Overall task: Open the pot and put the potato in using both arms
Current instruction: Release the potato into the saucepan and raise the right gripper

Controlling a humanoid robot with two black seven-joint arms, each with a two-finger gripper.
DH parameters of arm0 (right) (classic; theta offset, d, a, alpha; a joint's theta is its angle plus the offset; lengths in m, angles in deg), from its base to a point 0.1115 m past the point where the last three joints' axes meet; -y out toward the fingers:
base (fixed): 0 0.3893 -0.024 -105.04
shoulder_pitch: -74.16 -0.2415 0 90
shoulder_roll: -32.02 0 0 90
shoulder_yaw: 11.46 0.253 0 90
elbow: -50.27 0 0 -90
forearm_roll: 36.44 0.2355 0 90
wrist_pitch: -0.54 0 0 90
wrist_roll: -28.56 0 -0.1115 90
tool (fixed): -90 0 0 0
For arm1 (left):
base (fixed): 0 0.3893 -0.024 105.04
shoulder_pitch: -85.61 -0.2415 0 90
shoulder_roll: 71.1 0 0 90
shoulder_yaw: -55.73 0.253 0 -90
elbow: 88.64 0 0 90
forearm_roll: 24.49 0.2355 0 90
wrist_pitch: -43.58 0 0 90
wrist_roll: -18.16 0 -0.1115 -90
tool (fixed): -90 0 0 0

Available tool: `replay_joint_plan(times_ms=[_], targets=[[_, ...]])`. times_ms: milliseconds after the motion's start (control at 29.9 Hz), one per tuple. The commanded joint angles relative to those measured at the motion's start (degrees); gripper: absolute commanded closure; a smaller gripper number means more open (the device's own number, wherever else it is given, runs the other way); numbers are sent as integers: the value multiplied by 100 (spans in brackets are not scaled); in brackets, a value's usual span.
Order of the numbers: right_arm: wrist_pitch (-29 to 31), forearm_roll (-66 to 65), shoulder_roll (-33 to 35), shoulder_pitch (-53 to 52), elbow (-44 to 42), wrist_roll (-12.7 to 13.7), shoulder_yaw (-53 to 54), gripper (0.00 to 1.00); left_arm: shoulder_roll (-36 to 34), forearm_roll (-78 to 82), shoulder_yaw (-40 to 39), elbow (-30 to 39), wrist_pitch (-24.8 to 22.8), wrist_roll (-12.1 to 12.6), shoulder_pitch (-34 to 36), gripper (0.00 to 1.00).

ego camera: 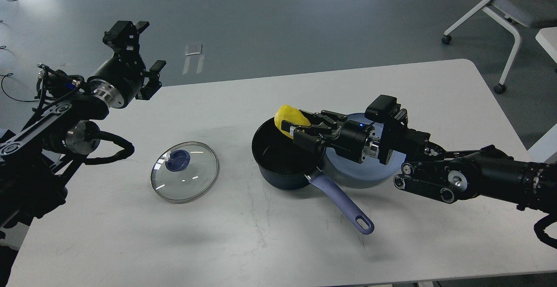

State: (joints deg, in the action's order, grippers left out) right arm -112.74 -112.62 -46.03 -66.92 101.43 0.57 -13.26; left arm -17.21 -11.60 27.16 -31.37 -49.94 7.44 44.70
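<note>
Pot (285, 161) uncovered, looked empty, mid-surface (391, 243) | glass lid (185, 171) lay left | potato (290, 117) over pot rim, clamped by right end effector (304, 132) | left end effector (145, 52) spread wide, empty | no legible writing

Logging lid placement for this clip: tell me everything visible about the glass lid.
The glass lid is round and clear, with a thin metal-looking rim and a dark blue knob at its centre. It lies off the pot, flat on the white table with the knob facing up, to the left of the saucepan and apart from it. Nothing touches it but the tabletop; the left gripper is raised well above and behind it, open and empty. Light glints on the glass.
</note>
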Motion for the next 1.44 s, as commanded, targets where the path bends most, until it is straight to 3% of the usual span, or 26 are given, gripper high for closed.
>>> replay_joint_plan(times_ms=[0, 134, 234, 334, 434, 501, 635, 768, 835, 1036, 1403], targets=[[-1, 111, 9, 19, 0, 0, 83, 0, -1, 3, 9, -5, 0, 0, 4, 2], [7, 577, 18, -42, -9, 0, 170, 0, 69, 3, 9, -5, 0, -140, 13, 2], [104, 1278, 18, -51, 87, 0, 828, 0, 122, -6, 0, -5, -26, -342, 13, 2], [375, 3162, 36, -51, 621, 0, 1671, 0, 271, -85, -35, 3, -79, -351, -5, 2], [771, 4887, 176, -42, 992, 696, 2435, 0, 412, -251, -105, 3, -131, -360, -83, 2], [895, 5330, 211, -7, 1010, 961, 2710, 0, 447, -514, -192, 12, -289, -360, -145, 2], [1464, 6306, 334, 264, 1045, 2041, 3421, 0, 421, -1148, -527, 3, -991, -334, -470, 2], [2308, 6493, 484, 389, 1028, 2544, 3668, 0, 412, -1201, -545, 3, -1116, -290, -664, 2], [2975, 6493, 484, 459, 862, 2772, 3931, 0, 403, -1227, -606, 21, -1169, -106, -830, 2], [4093, 6730, 414, 380, 177, 2808, 4073, 0, 491, -1236, -993, 21, -1591, 273, -1112, 2], [3857, 6739, 256, 468, 61, 2835, 4003, 0, 720, -1227, -993, 12, -1591, 264, -1244, 2]])
